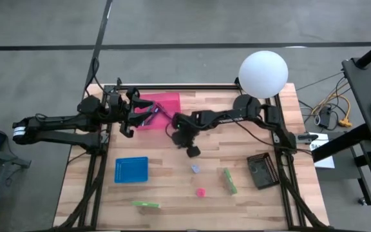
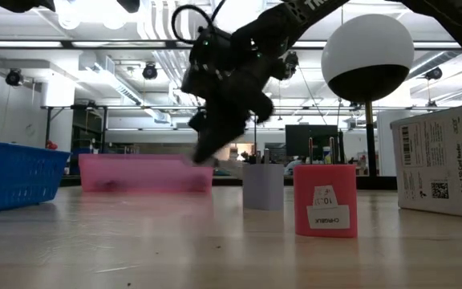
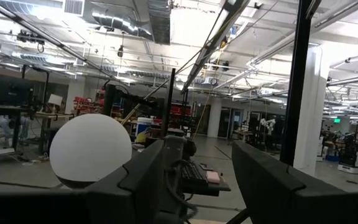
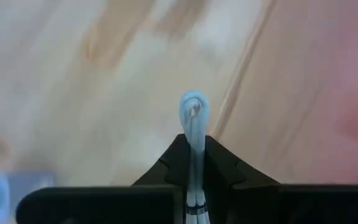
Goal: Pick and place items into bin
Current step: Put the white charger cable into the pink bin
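Right gripper (image 4: 194,158) clamped together on a pale blue stick (image 4: 193,124), tip poking out ahead of the fingers, above bare wood just beside the pink bin (image 1: 158,103). Left gripper (image 1: 129,111) over that bin's edge, spread apart.

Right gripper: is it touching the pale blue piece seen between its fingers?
Touching. The right wrist view shows the right gripper with its fingers closed against the thin pale blue piece, which sticks out past the tips above the wooden table.

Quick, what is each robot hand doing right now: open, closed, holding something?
Left hand: open, holding nothing.
Right hand: closed on a thin pale blue piece.
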`<action>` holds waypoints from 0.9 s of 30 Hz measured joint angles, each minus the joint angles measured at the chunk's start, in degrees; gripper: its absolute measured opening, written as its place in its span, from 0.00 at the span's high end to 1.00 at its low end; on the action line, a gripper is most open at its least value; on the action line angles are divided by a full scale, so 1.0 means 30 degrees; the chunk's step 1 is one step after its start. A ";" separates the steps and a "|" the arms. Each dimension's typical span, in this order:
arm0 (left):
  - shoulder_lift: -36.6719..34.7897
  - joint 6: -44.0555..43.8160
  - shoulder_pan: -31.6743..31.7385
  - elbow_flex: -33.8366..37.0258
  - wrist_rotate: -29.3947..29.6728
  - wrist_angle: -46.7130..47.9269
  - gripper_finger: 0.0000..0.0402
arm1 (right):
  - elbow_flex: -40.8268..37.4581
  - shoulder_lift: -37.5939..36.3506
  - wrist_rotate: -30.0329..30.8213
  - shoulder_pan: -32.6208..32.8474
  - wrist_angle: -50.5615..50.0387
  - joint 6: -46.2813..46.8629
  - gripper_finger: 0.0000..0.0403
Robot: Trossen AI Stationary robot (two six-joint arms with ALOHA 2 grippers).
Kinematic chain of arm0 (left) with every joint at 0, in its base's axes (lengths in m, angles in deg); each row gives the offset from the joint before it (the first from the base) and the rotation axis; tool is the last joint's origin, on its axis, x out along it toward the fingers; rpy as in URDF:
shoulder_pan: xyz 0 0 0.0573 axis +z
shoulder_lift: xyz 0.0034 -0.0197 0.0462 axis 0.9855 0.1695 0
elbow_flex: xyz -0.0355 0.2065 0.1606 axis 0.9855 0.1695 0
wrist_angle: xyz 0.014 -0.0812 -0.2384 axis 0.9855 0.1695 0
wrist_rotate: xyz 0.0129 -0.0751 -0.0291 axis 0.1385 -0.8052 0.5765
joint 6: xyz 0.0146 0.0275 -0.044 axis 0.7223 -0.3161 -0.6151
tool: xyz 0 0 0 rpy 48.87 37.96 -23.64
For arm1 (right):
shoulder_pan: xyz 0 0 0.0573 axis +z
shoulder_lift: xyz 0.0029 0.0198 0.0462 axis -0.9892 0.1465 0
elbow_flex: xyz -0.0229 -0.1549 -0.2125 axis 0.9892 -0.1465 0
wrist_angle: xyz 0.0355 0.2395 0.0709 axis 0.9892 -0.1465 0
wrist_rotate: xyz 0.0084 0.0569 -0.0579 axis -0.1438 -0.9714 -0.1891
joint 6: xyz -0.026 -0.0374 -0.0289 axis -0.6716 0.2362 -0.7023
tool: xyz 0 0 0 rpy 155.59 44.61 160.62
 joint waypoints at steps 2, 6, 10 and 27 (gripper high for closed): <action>-0.0032 -0.0036 -0.0005 0.0000 -0.0003 -0.0009 0.57 | 0.0000 -0.0136 -0.1096 -0.0373 0.1232 0.1024 0.97; -0.0136 -0.0032 0.0001 0.0000 0.0001 -0.0010 0.57 | 0.0000 -0.0420 -0.2380 -0.1139 0.3807 0.2846 0.97; -0.0252 -0.0031 0.0002 0.0000 0.0001 -0.0021 0.57 | 0.0000 -0.0536 -0.2936 -0.1786 0.6326 0.4741 0.97; -0.0328 -0.0010 0.0000 0.0000 -0.0005 0.0000 0.57 | -0.0007 -0.0552 0.8187 -0.2859 1.2061 0.9706 0.97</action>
